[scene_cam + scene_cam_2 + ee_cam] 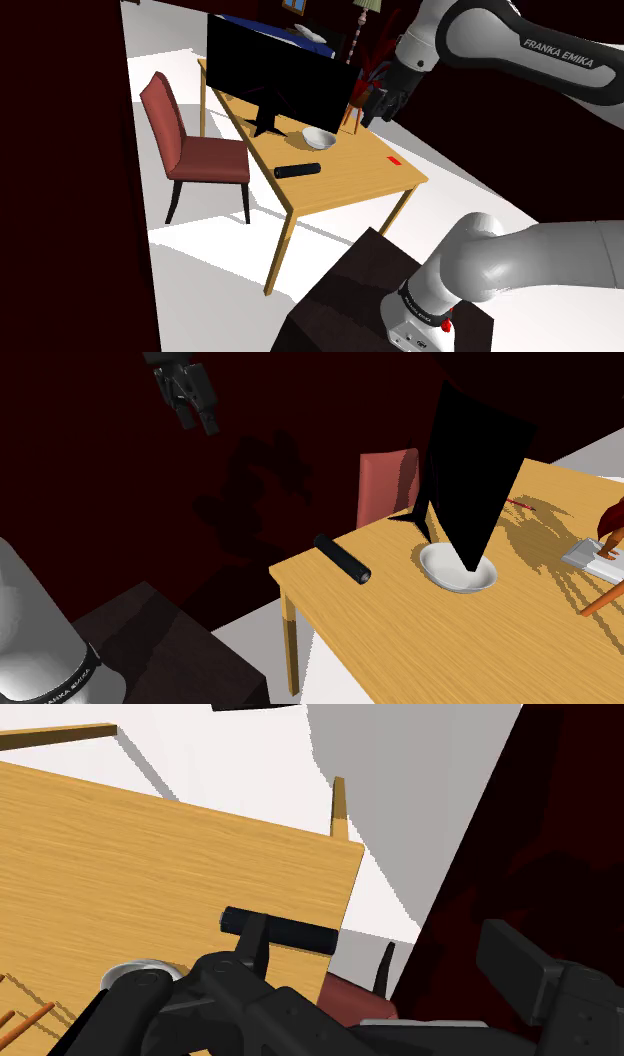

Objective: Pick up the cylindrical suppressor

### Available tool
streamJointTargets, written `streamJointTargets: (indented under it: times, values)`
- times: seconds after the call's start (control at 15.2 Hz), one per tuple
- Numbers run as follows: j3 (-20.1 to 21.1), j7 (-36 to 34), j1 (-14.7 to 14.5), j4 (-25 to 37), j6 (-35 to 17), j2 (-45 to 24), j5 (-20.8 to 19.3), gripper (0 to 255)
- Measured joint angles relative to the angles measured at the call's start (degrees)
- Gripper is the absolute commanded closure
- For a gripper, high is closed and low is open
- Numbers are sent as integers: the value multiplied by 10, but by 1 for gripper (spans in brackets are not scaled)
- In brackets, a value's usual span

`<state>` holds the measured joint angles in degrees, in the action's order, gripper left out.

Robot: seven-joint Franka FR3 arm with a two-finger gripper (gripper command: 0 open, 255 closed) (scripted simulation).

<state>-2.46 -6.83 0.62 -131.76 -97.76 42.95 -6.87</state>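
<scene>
The hand [200, 424] hangs high in the air against the dark wall, clear of everything. Its two black fingers [213, 426] stand apart with nothing between them. The white arm [520, 45] reaches in from the shoulder view's upper right, and its base sits on the dark box [345, 300] at the lower right.

Below stands a wooden desk [350, 185]. The black cylinder [297, 170] lies on its side on the desktop, close to the edge on the chair's side and near a corner. In the wrist view it shows just past the left finger, one end reaching almost to the desk's edge, with white floor [230, 754] beyond. The hand is well apart from it and does not touch it.

A white bowl [320, 138] sits upright on the desk, near the cylinder but not touching it, off to one side of the cylinder and the foot of a black monitor [275, 70]. The monitor stands on the desk behind the bowl. A small flat red thing [394, 160] lies on the desktop, apart from the rest, toward the shoulder view's right.

A red chair [195, 150] stands on the floor just beside the desk, on the side where the cylinder lies. At the second exterior view's right edge a flat grey thing [590, 557] rests on the desk with something reddish-brown over it; I cannot tell what they are.
</scene>
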Motion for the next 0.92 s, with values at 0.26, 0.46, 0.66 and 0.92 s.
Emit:
streamJointTargets:
  times: [0.26,0.46,0.66,0.92]
  values:
    - [-27,48,-6,-21,-34,-12,-12,0]
    - [-64,116,-14,-47,-82,-32,-27,0]
    - [-104,189,-24,-58,-127,-65,-39,0]
    - [-156,285,-42,-59,-194,-128,-45,0]
